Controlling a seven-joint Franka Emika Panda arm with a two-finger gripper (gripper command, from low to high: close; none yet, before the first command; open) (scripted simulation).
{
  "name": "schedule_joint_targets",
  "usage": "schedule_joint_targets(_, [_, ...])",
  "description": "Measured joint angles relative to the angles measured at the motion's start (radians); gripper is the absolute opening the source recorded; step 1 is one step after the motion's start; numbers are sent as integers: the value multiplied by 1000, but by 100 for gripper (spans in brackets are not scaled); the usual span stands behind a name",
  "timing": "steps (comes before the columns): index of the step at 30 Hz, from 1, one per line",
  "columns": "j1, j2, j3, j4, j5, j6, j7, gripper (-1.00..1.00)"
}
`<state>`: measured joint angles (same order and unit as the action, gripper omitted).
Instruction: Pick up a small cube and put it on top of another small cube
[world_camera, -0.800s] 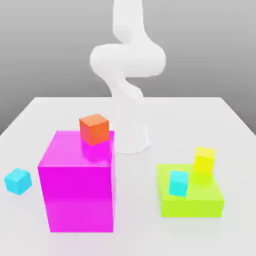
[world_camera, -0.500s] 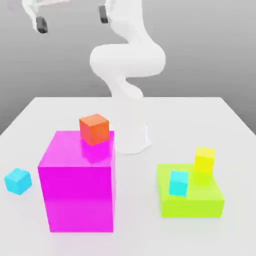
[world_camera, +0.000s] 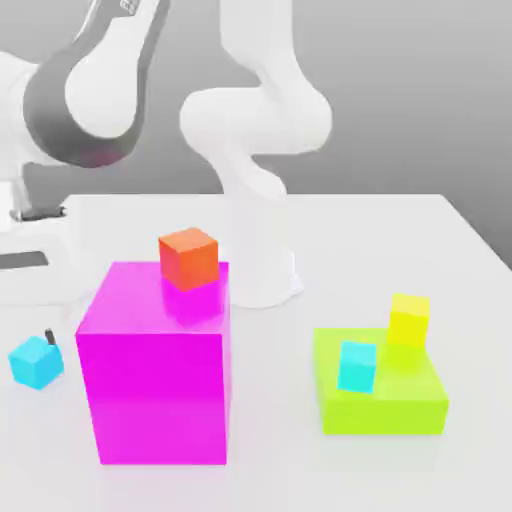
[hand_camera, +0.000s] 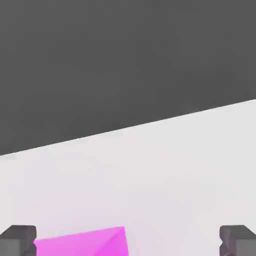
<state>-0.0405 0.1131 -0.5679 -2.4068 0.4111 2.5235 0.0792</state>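
The small sky-blue cube (world_camera: 36, 361) lies on the white table (world_camera: 400, 240) at the exterior view's left, beside the big magenta block (world_camera: 155, 375). My gripper (world_camera: 40, 325) hangs just above and behind this cube, one dark fingertip (world_camera: 48, 336) showing close to its top corner. In the hand view the gripper (hand_camera: 128, 242) is open, its fingertips (hand_camera: 18, 240) far apart with a corner of the magenta block (hand_camera: 85, 244) between them and nothing held. A turquoise small cube (world_camera: 356, 366) rests on the lime block (world_camera: 385, 400).
An orange cube (world_camera: 188, 257) sits on top of the magenta block. A yellow cube (world_camera: 409, 319) stands on the lime block's far corner. The arm's white base (world_camera: 262, 270) rises behind the magenta block, and its bulky links (world_camera: 90, 90) reach over the table's left side.
The arm has swung down from the upper left; the hand, high above the table half a second ago, now sits low beside the sky-blue cube. No cube has moved.
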Motion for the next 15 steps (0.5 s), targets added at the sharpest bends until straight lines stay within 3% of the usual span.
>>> schedule_joint_targets(7, [-108, 87, -126, -209, -53, 229, -58, 0])
schedule_joint_targets(15, [-308, 262, 115, -170, 214, 349, -262, 0])
